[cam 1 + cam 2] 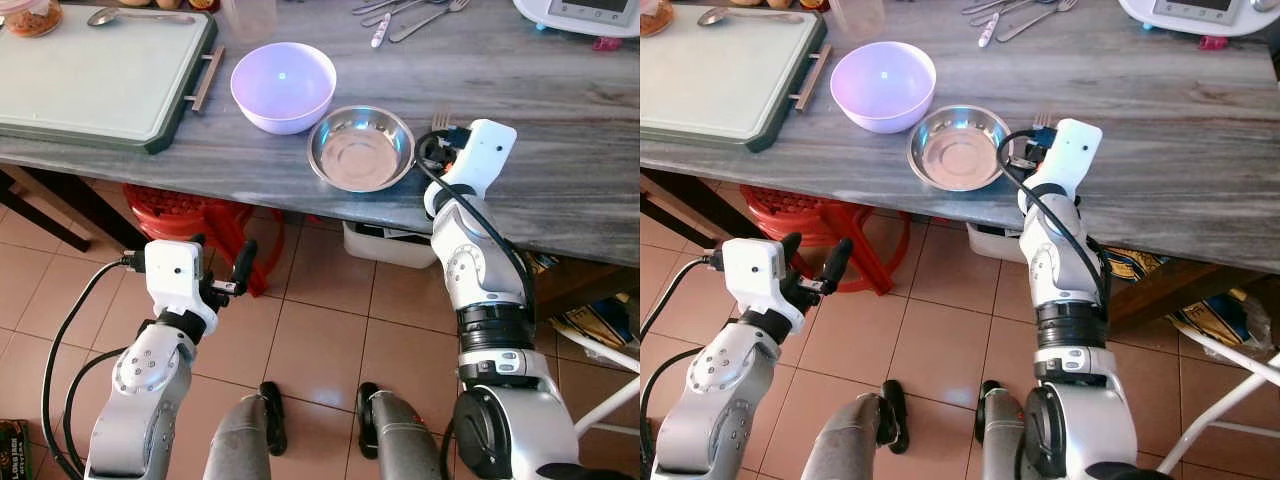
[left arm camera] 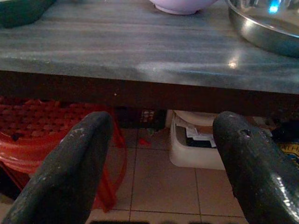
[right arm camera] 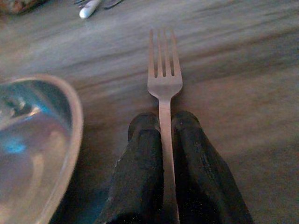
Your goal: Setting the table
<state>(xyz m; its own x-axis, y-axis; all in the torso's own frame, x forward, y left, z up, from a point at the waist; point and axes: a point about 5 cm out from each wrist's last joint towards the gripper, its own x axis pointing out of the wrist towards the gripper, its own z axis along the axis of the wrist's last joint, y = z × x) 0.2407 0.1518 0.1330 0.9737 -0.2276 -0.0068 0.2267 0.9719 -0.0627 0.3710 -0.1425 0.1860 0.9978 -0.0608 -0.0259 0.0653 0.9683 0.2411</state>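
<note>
A steel fork (image 3: 164,79) lies on the grey wooden table (image 1: 560,150), tines pointing away from me, just right of a steel bowl (image 1: 361,148). My right gripper (image 3: 162,123) is shut on the fork's handle; in the head views its white wrist (image 1: 480,155) covers the fingers, and only the tines (image 1: 440,120) peek out. A lilac bowl (image 1: 283,85) stands behind and left of the steel bowl. My left gripper (image 1: 240,270) hangs open below the table edge, over the tiled floor, with nothing between its fingers (image 2: 70,172).
A green-rimmed tray (image 1: 100,75) with a spoon (image 1: 105,16) occupies the table's left. More cutlery (image 1: 405,15) and a white appliance (image 1: 585,15) sit at the back. Under the table are a red stool (image 1: 190,215) and a white box (image 1: 385,245).
</note>
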